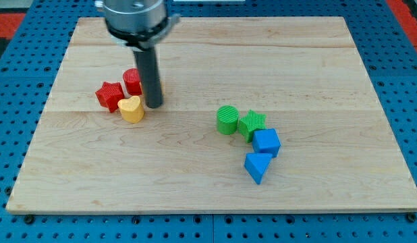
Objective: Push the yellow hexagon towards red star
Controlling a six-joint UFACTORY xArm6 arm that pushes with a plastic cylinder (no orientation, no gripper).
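Note:
A red star (109,94) lies at the board's left, with a red round block (131,81) touching it on its upper right. A yellow block (131,109), heart-like in shape, sits just below and right of the star, touching it. My tip (154,104) rests on the board just right of the yellow block and below right of the red round block. No clear yellow hexagon shows. The rod hides whatever lies directly behind it.
At the view's centre right a green round block (227,119) and a green star (252,125) sit side by side. A blue cube (266,142) and a blue triangle (257,167) lie below them. The wooden board (330,61) rests on a blue pegboard.

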